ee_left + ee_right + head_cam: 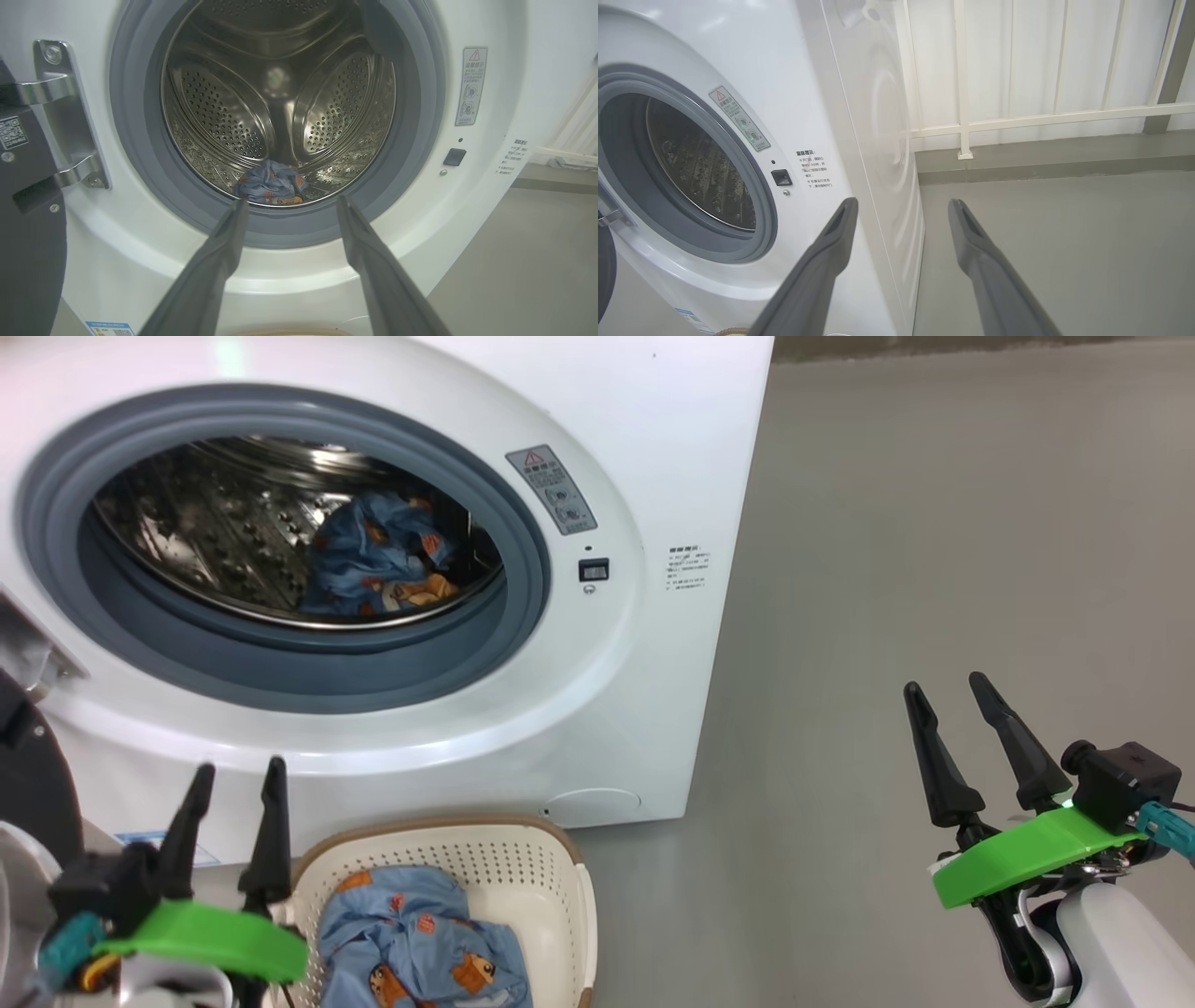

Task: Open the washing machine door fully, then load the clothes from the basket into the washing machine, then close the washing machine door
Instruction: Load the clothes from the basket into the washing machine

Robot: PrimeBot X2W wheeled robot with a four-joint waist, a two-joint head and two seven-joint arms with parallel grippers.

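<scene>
- Head view: clothes (411, 943) lie bunched in the basket (560, 887), which sits on the floor (934, 523) just in front of the washer (653, 448). One more piece lies low in the drum (205, 532), near its front lip.
- Door (28, 242) is swung wide to the washer's left on its hinge (70, 116), so step 1 looks done and loading is part done.
- Risk: the fabric is limp & crumpled. A shallow pinch prob. takes only one fold, and the rest would trail, then snag the basket rim or drop to the floor.
- Risk: the basket looks light. If cloth catches on it during the lift, it may drag or tip.
- Risk: cloth released too early would drape over the gasket (280, 663). The door then won't latch, or it traps the cloth.
- Risk: the door hangs close by the left arm, so a wide swing on that side could knock it.
- Left pincer (240, 767): just left of the basket, not touching it. Its fingers point up toward the washer front, moderately apart, w/ nothing between them. Left wrist view looks straight into the drum.
- Right pincer (944, 683): well off to the right over bare floor. It is parted about as much and holds nothing. Right wrist view shows it aimed past the washer's right front corner.
</scene>
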